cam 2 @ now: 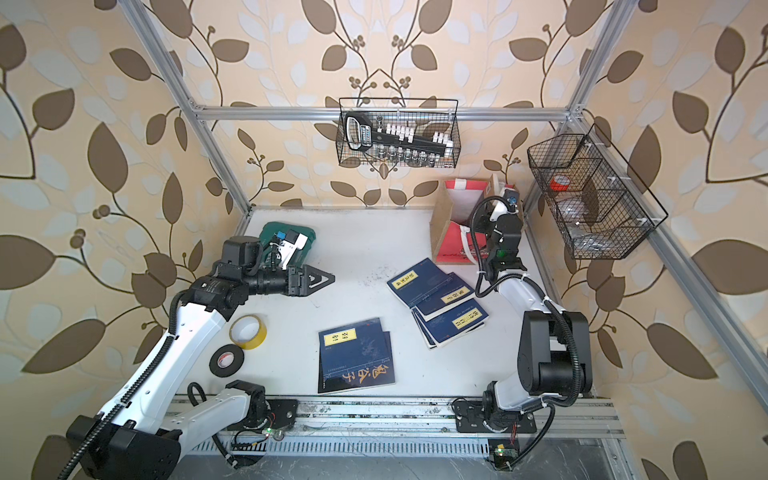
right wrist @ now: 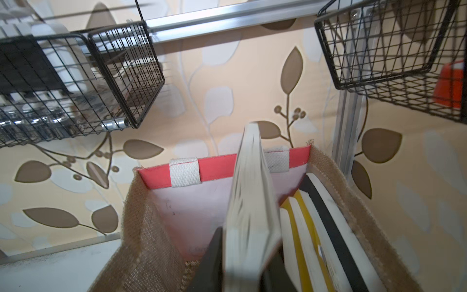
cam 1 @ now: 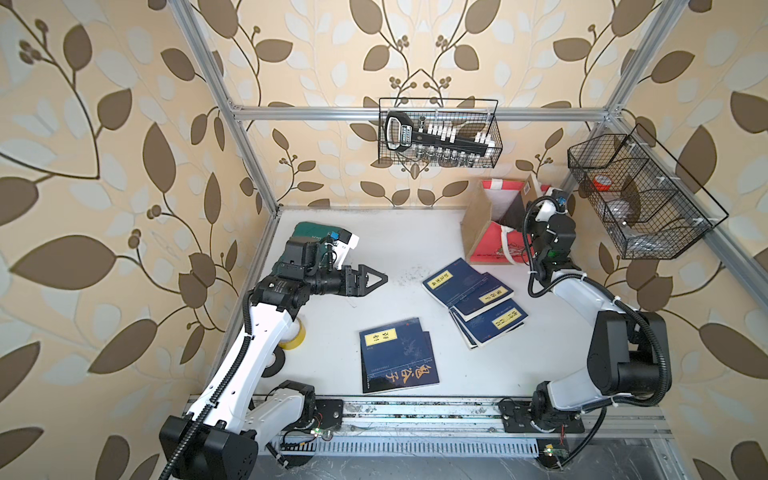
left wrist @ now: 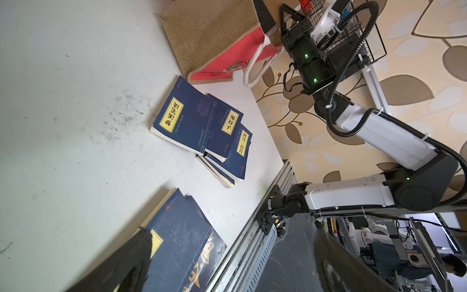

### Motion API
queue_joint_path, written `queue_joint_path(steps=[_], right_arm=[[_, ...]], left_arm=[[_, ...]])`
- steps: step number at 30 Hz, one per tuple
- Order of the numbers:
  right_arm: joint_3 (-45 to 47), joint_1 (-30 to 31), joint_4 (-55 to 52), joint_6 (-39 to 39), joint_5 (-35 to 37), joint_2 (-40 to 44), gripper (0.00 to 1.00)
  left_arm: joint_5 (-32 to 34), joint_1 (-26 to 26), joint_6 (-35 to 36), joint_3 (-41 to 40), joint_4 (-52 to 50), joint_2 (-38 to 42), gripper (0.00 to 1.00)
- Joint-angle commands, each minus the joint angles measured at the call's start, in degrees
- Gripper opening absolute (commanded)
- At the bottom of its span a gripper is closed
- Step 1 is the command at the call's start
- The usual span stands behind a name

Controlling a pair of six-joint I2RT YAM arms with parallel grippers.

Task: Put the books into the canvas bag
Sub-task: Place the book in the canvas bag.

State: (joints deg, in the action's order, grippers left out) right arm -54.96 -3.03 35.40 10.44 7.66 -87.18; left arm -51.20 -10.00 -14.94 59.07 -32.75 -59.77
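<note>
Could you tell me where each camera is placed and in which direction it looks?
Top views: high at the front, looking down on the table; left arm and right arm both show.
Left wrist: on the left arm, looking across the table at loose books, canvas bag, right arm; left fingers at the edge.
Right wrist: over the canvas bag, looking in; a book between the right fingers.
Shared: every view shows the canvas bag.

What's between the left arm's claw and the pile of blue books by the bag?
Nothing but bare, slightly scuffed table lies between the left claw and those blue books, as both top views show.
</note>
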Motion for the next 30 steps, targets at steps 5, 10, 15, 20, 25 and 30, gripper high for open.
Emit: queue_joint_path(steps=[5, 10, 15, 20, 25, 30], right_arm=[[-1.69, -0.08, 1.63, -0.24, -0.13, 2.63, 0.38], [-3.90, 0.02, -2.58, 0.03, -2.28, 5.39, 0.73], [-8.26, -0.03, -13.87, 3.17, -5.72, 8.46, 0.88], [-2.22, 3.87, -18.63, 9.99, -7.57, 14.98, 0.97], [3.23, 11.67, -25.15, 9.34, -2.88, 20.73, 0.98], [5.67, 16.88, -35.02, 11.95, -2.35, 23.54, 0.98]], left_arm=[[-2.24, 0.77, -0.03, 1.67, 1.80, -0.19, 0.99], [-2.08, 0.94, -0.33, 1.60, 1.94, -0.43, 0.99], [-2.56, 1.12, -1.32, 1.54, 2.44, -1.36, 0.99], [-3.83, 1.21, -3.38, 1.40, 4.14, -3.86, 0.99], [-4.18, 1.21, -7.79, -0.04, 7.33, -6.22, 0.99], [-2.17, 0.82, -15.87, -4.91, 16.04, -6.92, 0.99]])
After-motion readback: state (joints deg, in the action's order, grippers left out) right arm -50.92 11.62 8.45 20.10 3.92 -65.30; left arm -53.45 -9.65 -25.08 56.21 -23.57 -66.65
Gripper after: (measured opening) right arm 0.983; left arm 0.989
